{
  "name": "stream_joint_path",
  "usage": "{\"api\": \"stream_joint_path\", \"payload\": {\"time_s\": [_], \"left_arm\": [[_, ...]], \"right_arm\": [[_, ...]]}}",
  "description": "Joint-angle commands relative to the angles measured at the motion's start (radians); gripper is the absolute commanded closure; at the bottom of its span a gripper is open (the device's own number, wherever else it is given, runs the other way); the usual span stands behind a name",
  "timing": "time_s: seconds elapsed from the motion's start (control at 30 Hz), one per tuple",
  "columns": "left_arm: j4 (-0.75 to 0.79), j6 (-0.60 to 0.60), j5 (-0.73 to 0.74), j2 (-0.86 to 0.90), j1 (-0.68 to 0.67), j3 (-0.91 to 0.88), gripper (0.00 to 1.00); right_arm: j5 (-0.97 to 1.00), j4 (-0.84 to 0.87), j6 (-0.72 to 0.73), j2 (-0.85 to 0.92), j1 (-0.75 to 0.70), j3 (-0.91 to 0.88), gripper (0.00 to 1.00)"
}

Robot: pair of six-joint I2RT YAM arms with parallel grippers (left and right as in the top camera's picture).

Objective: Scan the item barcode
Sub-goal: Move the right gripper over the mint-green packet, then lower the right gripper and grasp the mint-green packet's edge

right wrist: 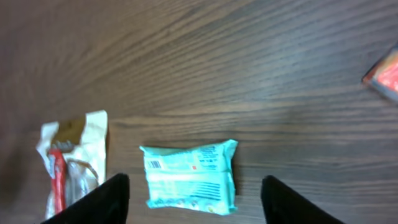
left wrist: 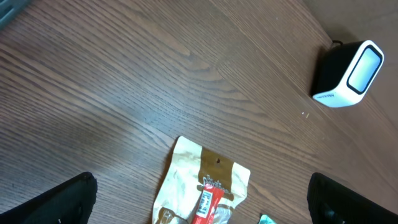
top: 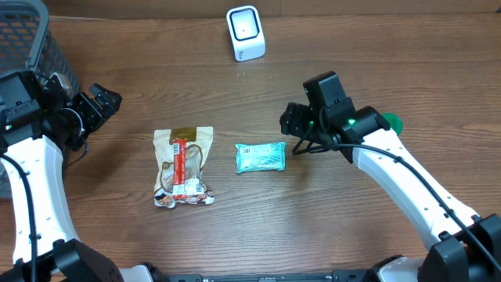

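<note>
Looking down from overhead, we see the teal plastic packet (top: 261,157) lying flat near the middle of the brown wooden table (top: 376,63). It is well apart from the white box-shaped barcode scanner (top: 245,33), which stands at the far edge. A small barcode (right wrist: 153,164) shows on the packet's upper face, towards one end.

The right gripper (top: 289,124) hangs just over the packet's right end. Its wrist camera shows both dark fingers (right wrist: 107,200) spread apart with the packet lying between them. We see no finger touching the packet, so this pincer is open and holds nothing.

Just to the left of the packet lies a cream and brown foil pouch with a red label (top: 184,167), close by but not touching it.

The left gripper (top: 105,108) hovers at the left side of the table, beside a dark wire-mesh basket (top: 27,39). Its fingers (left wrist: 62,202) sit at opposite corners of its wrist view, wide open and empty. That camera looks across at the pouch and the scanner.
</note>
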Motion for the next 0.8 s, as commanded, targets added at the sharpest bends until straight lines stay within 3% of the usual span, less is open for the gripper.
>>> {"api": "stream_joint_path", "payload": {"time_s": [0.0,0.33,0.6,0.77], "left_arm": [[0.002,-0.005,0.000,-0.016,0.001,0.006,0.01],[0.002,-0.005,0.000,-0.016,0.001,0.006,0.00],[0.002,-0.005,0.000,-0.016,0.001,0.006,0.00],[0.002,-0.005,0.000,-0.016,0.001,0.006,0.00]], "right_arm": [[0.016,0.005,-0.010,0.014,-0.002,-0.005,0.35],[-0.053,-0.036,-0.011,0.098,-0.001,-0.005,0.18],[-0.241,-0.045,-0.083,0.253,-0.001,-0.005,0.18],[-0.243,-0.096,-0.082,0.303,-0.001,-0.006,0.20]]}}
